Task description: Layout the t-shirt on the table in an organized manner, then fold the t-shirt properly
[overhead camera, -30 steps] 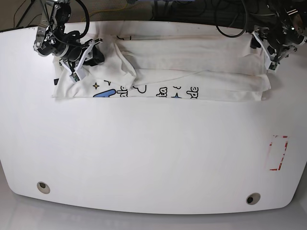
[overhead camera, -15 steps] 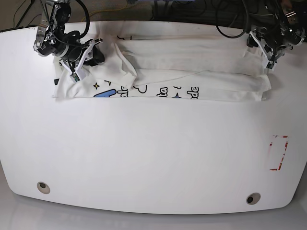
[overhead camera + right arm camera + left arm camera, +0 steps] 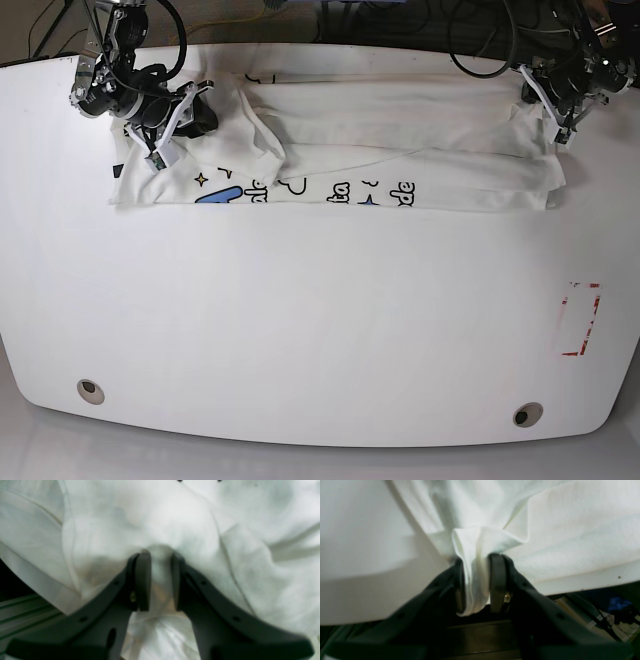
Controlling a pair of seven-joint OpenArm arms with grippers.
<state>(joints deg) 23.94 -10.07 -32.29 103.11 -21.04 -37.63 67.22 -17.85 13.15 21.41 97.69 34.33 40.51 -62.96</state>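
**Inspector:** Position of the t-shirt?

**Assessor:** It lies along the far edge of the tabletop, bunched lengthwise into a long band, with part of the print showing on the side facing the tabletop's middle. It is well apart from the red dashed mark.

**Inspector:** Pincers?

**Assessor:** The left pincer is clenched on a gathered fold at one end of the t-shirt; cloth fills the gap between its jaws. The right pincer is clenched on a pinch of fabric at the t-shirt's opposite end.

**Inspector:** Handling?

**Assessor:** Judged light, soft and limp: it will sag and crease wherever unsupported, and drag across the glossy top. Not fragile, but a thin pinch may slip. In my judgement the best holds are the thicker hems or seams at the outer corners, with both ends kept taut.
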